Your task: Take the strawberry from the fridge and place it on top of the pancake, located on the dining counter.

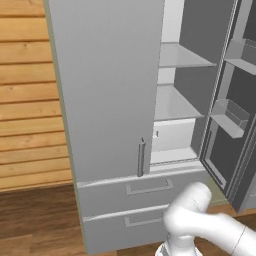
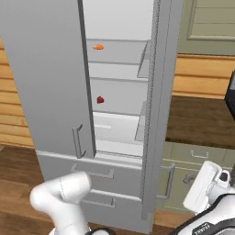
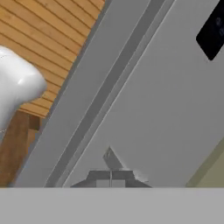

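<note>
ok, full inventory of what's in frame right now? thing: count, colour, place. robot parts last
fridge: one, light grey, straight ahead; left door shut, right door swung open
fridge shelves: several, white, inside the open right half
door bins: two, grey, on the inside of the open door
fridge drawers: two, grey, stacked below the doors, both shut
strawberry: one, dark red, on the middle shelf
small orange item: one, orange, on the shelf above the strawberry
lower cabinets: grey-green under a dark top, right of the fridge
wall: light wood planks, left of the fridge
floor: brown planks
arm: white, low in front of the drawers
gripper: grey fingers, shut on nothing, close against a grey fridge panel
</note>
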{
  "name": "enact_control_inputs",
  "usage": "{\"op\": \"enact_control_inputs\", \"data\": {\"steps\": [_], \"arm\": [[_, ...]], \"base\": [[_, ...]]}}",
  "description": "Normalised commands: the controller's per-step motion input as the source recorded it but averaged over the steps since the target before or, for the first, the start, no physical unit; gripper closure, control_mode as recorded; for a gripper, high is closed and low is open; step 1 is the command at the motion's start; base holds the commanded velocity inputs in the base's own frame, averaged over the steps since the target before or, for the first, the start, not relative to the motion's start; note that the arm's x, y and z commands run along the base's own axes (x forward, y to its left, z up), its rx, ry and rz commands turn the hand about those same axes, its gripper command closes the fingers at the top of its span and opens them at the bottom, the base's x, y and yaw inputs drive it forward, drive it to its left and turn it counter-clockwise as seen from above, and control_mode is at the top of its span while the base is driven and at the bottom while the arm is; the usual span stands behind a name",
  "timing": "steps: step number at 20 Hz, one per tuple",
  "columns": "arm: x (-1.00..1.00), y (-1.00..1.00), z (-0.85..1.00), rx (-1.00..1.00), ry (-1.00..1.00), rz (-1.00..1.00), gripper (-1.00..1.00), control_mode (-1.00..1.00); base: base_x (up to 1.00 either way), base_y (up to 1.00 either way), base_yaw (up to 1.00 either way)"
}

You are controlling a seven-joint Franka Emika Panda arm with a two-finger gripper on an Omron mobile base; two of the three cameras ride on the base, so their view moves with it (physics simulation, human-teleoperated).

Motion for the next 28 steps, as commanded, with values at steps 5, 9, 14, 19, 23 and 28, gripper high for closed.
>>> {"op": "enact_control_inputs", "data": {"steps": [5, 9, 14, 19, 23, 28], "arm": [[-0.88, 0.95, 0.74, -0.05, -0.01, -0.19, 1.00, -1.00], [-0.90, 0.87, 0.95, 0.04, 0.11, -0.15, 1.00, -1.00], [-0.79, 0.98, 0.84, 0.04, 0.23, -0.16, 1.00, -1.00], [-0.41, 1.00, 0.75, 0.02, 0.39, -0.16, 1.00, -1.00], [-0.07, 1.00, 0.57, 0.00, 0.44, -0.19, 1.00, -1.00], [0.05, 1.00, 0.26, -0.02, 0.30, -0.33, 1.00, -1.00]], "base": [[0.00, 0.00, 0.00], [0.00, 0.00, 0.00], [0.00, 0.00, 0.00], [0.00, 0.00, 0.00], [0.00, 0.00, 0.00], [0.00, 0.00, 0.00]]}}
